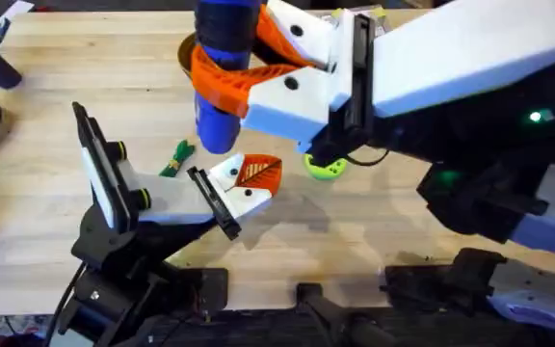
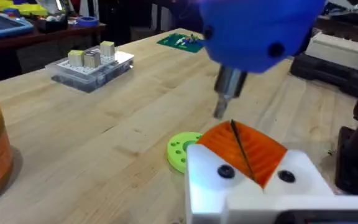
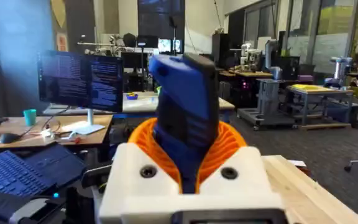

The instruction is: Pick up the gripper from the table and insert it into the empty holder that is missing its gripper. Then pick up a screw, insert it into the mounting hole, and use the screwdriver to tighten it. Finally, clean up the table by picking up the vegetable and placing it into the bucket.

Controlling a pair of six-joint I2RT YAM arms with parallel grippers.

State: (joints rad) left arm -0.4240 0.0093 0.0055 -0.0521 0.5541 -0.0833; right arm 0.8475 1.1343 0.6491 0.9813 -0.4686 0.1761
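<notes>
The right hand (image 1: 244, 82) reaches in from the right, its orange ribbed fingers closed around a blue screwdriver (image 1: 222, 67) held upright above the counter (image 1: 374, 231). Below it the gripper (image 1: 249, 178) sits against the holder (image 1: 176, 204) — white body, orange leaf-shaped finger. The vegetable (image 1: 176, 159) lies just beside them; a green disc (image 1: 326, 167) lies near.

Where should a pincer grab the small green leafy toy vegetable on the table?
The small green leafy toy vegetable: probably pinch across its leafy end, straight down from above. It lies flat, and its stalk looks too thin to hold.
</notes>
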